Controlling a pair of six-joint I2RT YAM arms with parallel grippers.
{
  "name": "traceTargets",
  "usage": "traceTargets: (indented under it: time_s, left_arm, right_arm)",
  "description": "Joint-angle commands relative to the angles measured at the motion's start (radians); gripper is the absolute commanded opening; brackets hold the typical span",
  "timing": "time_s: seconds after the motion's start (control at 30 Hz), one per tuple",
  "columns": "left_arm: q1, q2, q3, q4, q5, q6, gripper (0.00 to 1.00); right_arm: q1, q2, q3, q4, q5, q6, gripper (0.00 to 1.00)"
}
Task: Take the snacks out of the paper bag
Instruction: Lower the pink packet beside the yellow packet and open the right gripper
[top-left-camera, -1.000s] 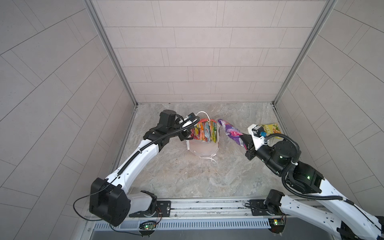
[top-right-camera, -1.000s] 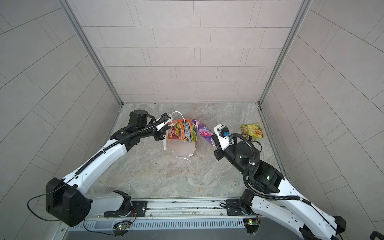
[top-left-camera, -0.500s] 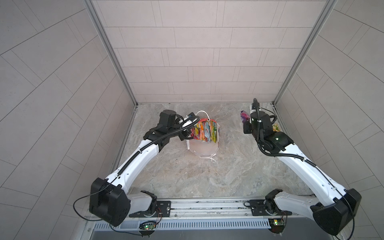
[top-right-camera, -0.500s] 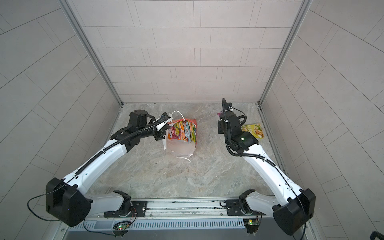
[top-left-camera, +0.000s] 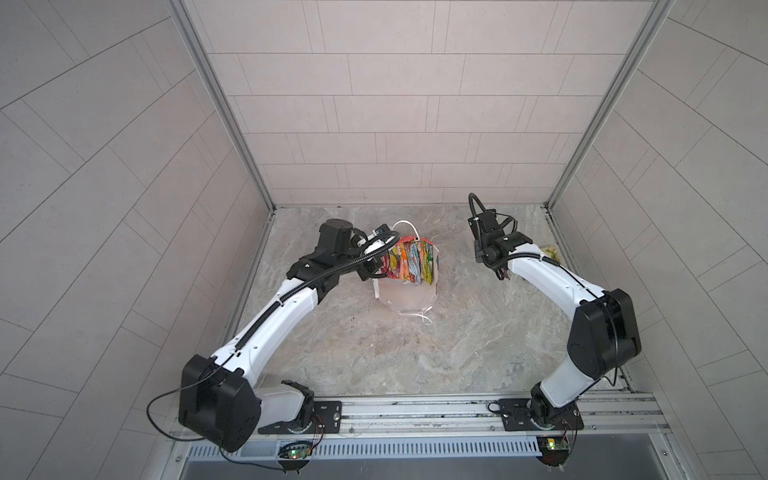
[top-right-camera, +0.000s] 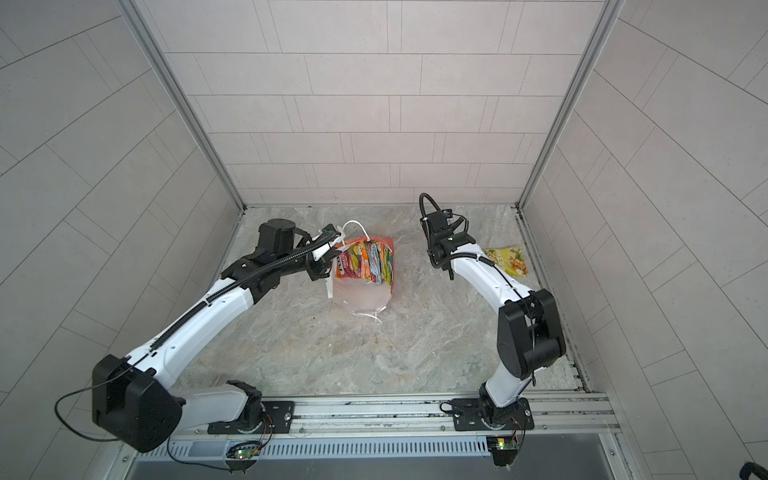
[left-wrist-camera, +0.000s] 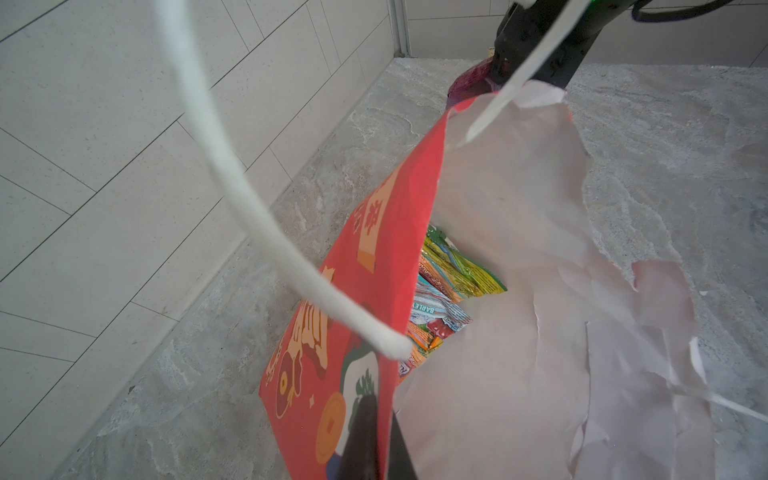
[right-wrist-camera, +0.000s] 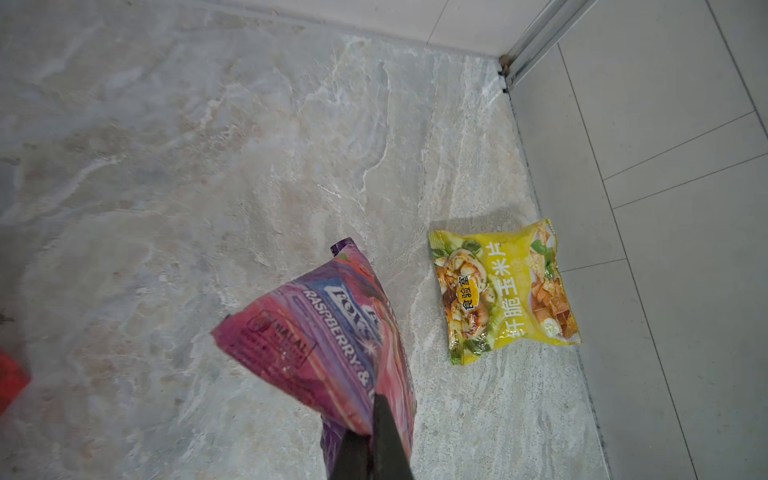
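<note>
While the left tool (left-wrist-camera: 380, 444) pinches the red wall of the paper bag (left-wrist-camera: 374, 232) at its rim, we note the bag's white inside open to both top views. A white cord handle (left-wrist-camera: 232, 178) loops past the left wrist camera. Several snacks (top-left-camera: 409, 264) sit packed together inside the bag, which is toward the rear of the counter (top-left-camera: 395, 353), left of centre. The right tool (right-wrist-camera: 372, 440) is clamped on a purple FOX'S raspberry packet (right-wrist-camera: 328, 345); we cannot tell whether its far edge touches the counter. A yellow corn-chip packet (right-wrist-camera: 505, 293) lies flat just beside it, near the right wall (right-wrist-camera: 665, 208).
</note>
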Motion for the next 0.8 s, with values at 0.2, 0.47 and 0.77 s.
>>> traceTargets:
  time_s: [0.2,0.47,0.77]
  left_arm:
    - [-0.007,-0.011,0.003,0.044,0.009,0.003,0.00]
    - [-0.007,0.002,0.010,0.044,0.006,0.004,0.00]
    - [-0.007,0.005,0.013,0.041,-0.003,0.004,0.00]
  right_arm:
    - [-0.038,0.082,0.068,-0.034,0.069,0.063,0.00]
    - [-0.058,0.141,0.083,-0.031,0.112,0.073,0.04]
    - [-0.070,0.176,0.098,-0.026,0.119,0.083,0.26]
